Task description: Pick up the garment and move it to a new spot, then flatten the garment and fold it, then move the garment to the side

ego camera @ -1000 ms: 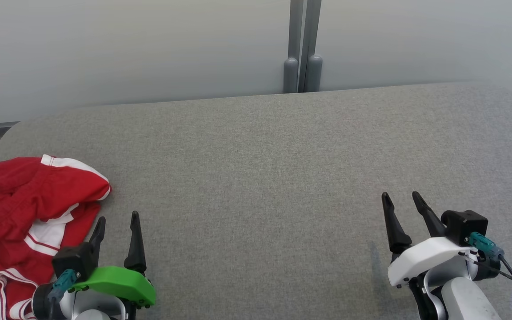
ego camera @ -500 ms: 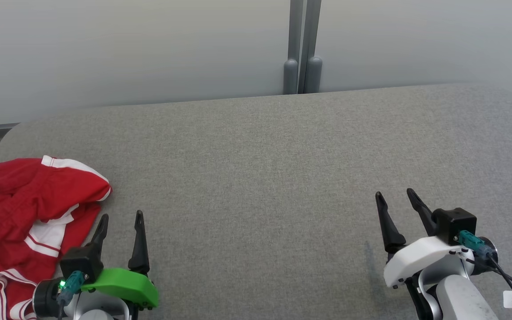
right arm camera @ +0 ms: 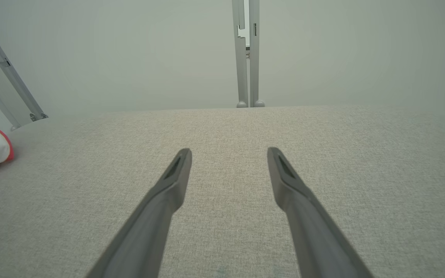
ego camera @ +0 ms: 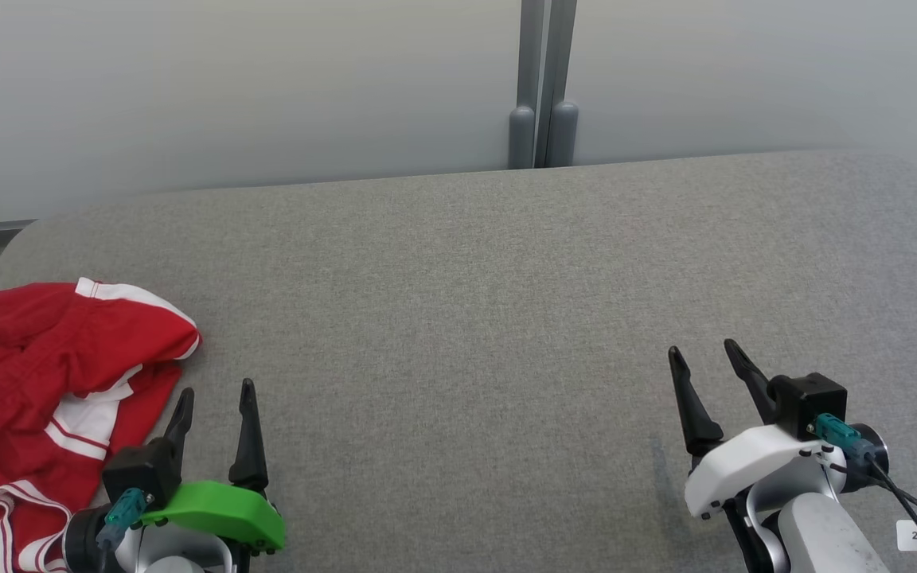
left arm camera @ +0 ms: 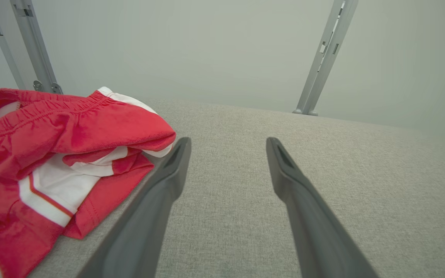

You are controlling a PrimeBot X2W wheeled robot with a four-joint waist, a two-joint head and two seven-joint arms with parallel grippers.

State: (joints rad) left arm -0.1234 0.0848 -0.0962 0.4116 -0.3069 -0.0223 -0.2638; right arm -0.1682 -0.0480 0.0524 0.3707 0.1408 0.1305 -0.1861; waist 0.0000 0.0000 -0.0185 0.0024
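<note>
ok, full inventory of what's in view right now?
garment: one, red with white stripes, crumpled at the surface's left edge
surface: one, grey fabric, across the whole foreground
posts: two, grey, side by side behind the surface's far edge, centre
wall panels: two, pale grey, either side of the posts
left claw: one, dark fingers on a green mount, open, lower left beside the garment
right claw: one, dark fingers on a white mount, open, lower right over bare surface
</note>
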